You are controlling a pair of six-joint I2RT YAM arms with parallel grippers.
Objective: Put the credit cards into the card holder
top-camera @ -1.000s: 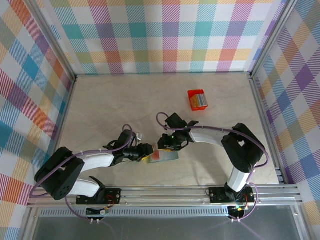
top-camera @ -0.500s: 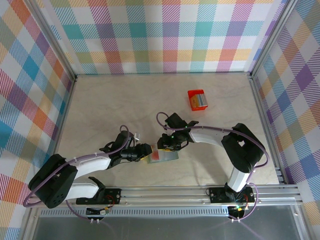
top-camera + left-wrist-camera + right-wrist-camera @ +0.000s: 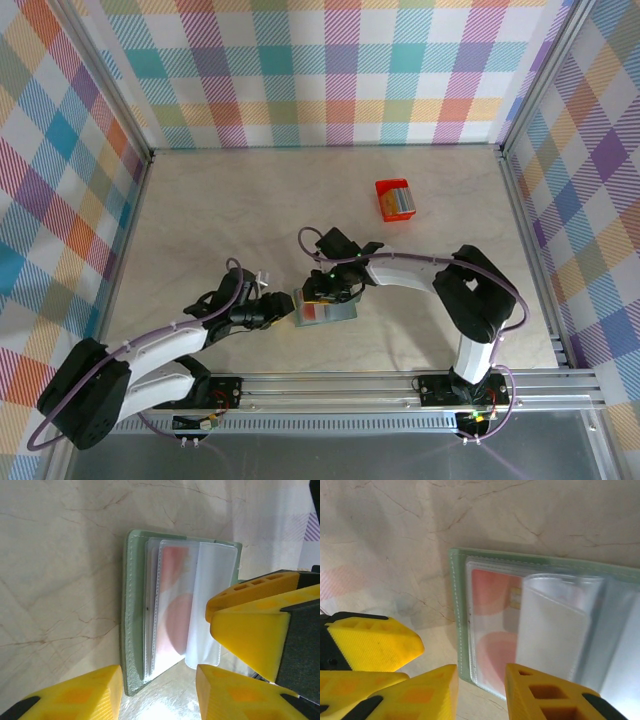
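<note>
Here both arms reach low over the near desk (image 3: 250, 200), meeting at the open holder (image 3: 328, 312). The left claw (image 3: 286, 310) is half-open at its left edge. The right claw (image 3: 316, 294) is narrow at its far edge, and I cannot tell whether it grips.

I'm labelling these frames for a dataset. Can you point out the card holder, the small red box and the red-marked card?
card holder (image 3: 132, 610): left wrist view, its green cover's stitched edge.
small red box (image 3: 390, 185): top external view, its red far wall.
red-marked card (image 3: 490, 622): right wrist view, its face behind the clear sleeve.
</note>
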